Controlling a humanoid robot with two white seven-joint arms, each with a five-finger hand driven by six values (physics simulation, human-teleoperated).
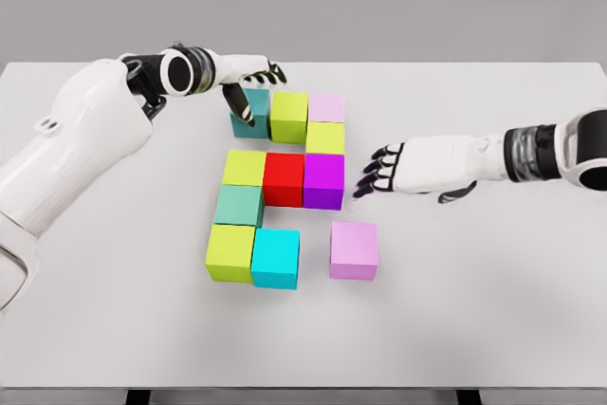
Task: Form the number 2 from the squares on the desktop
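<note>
Several coloured cubes lie on the white table (474, 310). The top row is a dark teal cube (258, 106), a yellow-green cube (288, 116) and a pale pink cube (327, 107), with another yellow-green cube (325, 138) under the pink one. Below that, a yellow-green cube (245, 168), a red cube (284, 177) and a magenta cube (323, 179) form the middle row. A sea-green cube (239, 205), a yellow-green cube (230, 251) and a cyan cube (276, 257) follow at the lower left. A pink cube (354, 249) stands apart. My left hand (251, 90) grips the dark teal cube, thumb on its front. My right hand (372, 175) is open beside the magenta cube.
The table's far edge runs just behind the top row of cubes. Both forearms lie low over the table, the left one along the back left, the right one across the right middle.
</note>
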